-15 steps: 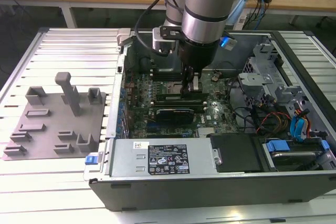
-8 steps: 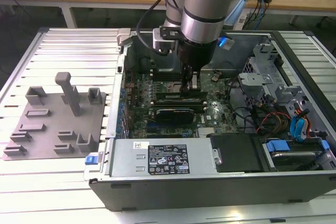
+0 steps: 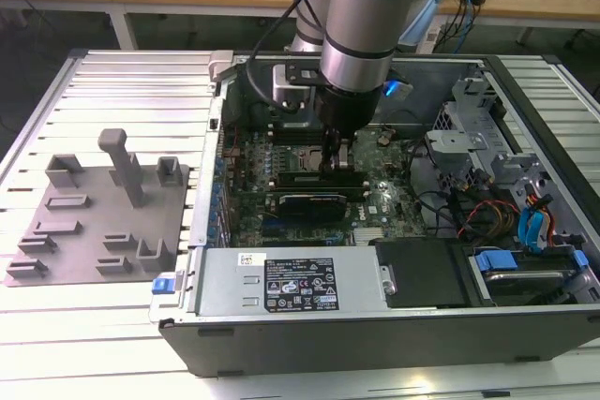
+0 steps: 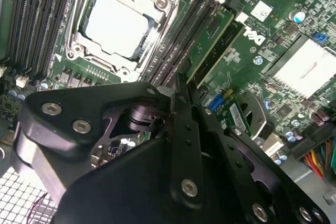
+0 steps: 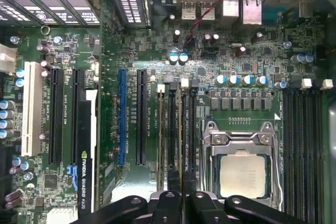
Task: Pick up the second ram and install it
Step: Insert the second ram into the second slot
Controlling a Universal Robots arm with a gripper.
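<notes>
My gripper (image 3: 335, 164) reaches down inside the open computer case (image 3: 309, 344), over the memory slots (image 5: 172, 129) beside the processor socket (image 5: 244, 174). In the first wrist view the second ram (image 5: 182, 140) shows edge-on as a thin line running out from between the black fingers (image 5: 167, 203), and the gripper (image 5: 182, 200) is shut on it. It stands in line with one slot. I cannot tell whether it is seated. In the second wrist view the gripper (image 4: 189, 95) holds the ram's green flat side (image 4: 212, 40) right next to the slots (image 4: 178, 35).
A grey tray (image 3: 94, 222) with upright blocks lies on the slatted table at the exterior view's left. Inside the case are a black graphics card (image 3: 309, 203), the power supply (image 3: 291, 283), drive cages (image 3: 487, 156) and loose cables (image 3: 487, 213).
</notes>
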